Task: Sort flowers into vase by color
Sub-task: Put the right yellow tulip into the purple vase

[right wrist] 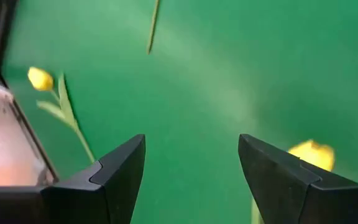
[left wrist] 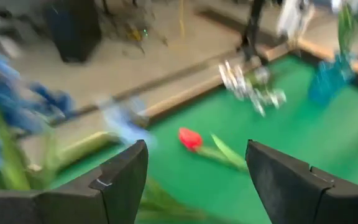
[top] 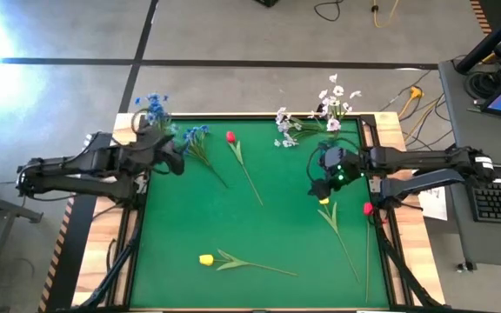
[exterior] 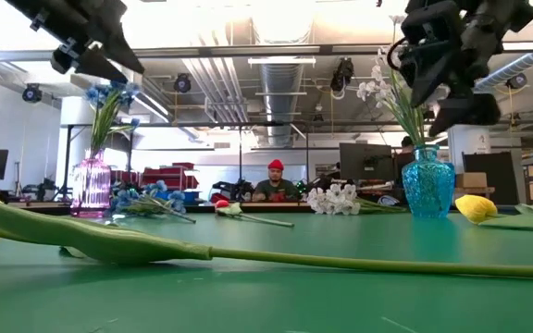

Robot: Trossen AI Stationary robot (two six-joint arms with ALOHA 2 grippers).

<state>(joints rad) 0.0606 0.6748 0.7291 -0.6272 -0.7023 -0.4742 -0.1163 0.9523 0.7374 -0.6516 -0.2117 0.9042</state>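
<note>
Right gripper (top: 323,193) hangs empty, fingers wide, over the yellow tulip (top: 324,201) near the table's right edge. Descend off-centre and you'll crush the bloom instead of gripping stem. Left gripper (top: 177,163), also wide and empty, is moving near the left edge.

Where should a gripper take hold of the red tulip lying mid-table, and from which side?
Grip the red tulip partway along its thin green stem, not the bloom. It lies flat on the green mat, stem running diagonally away from the head, so a straight-down approach with the fingers across the stem probably suits best. The open left gripper is nearer.
</note>
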